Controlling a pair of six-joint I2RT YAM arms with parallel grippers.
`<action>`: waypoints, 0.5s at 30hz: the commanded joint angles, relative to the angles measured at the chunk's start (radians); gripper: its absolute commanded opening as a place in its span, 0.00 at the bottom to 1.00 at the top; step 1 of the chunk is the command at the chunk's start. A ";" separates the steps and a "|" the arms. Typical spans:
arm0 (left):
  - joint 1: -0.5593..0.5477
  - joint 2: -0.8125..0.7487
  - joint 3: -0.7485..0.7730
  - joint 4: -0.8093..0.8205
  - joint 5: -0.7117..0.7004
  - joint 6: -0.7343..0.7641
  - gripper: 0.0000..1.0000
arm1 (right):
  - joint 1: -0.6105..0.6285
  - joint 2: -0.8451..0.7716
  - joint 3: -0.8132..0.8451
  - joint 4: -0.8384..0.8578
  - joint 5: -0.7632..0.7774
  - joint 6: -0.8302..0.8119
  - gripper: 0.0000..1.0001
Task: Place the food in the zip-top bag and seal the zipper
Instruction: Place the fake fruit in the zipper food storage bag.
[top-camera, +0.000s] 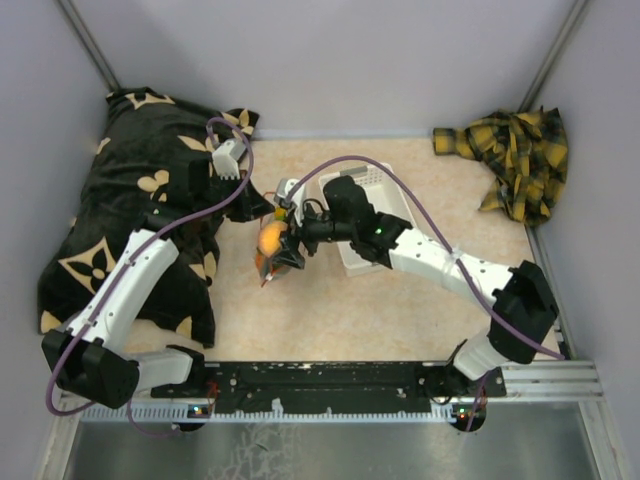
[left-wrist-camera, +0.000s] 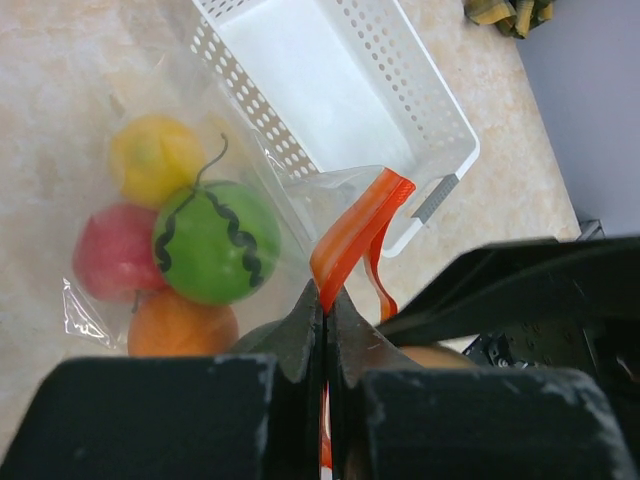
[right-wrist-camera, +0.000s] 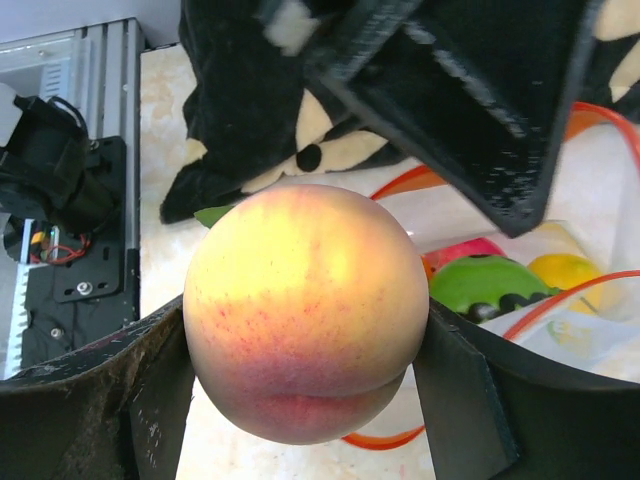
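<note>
— Right claw (right-wrist-camera: 310, 400)?
— Clamped on the smooth, round peach (right-wrist-camera: 305, 300), over the mouth of the crinkly clear zip-top bag (left-wrist-camera: 85, 312).
— Left claw (left-wrist-camera: 325, 310)?
— Pinching the ribbon-like red-orange zipper (left-wrist-camera: 355, 235); orange (left-wrist-camera: 180, 325) half hidden behind it.

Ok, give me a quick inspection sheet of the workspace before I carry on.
Surface: beige table.
Job's things: zip-top bag hanging from its zipper, holding lemon, apple, watermelon, orange; peach at its open mouth.
Clutter: empty white basket; black patterned cloth; yellow plaid cloth.
Grippers: left pincer shut on zipper; right pincer shut on peach.
Cables: purple cable looped over each arm.
Surroundings: plain grey walls.
</note>
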 joint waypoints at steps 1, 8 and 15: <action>0.003 -0.019 -0.002 0.053 0.056 0.009 0.00 | -0.045 0.051 0.080 0.020 -0.070 -0.005 0.67; -0.005 -0.020 -0.006 0.058 0.080 0.017 0.00 | -0.101 0.070 0.049 0.058 0.064 0.028 0.67; -0.009 -0.018 -0.006 0.062 0.097 0.019 0.00 | -0.106 0.093 0.064 0.044 0.263 0.071 0.68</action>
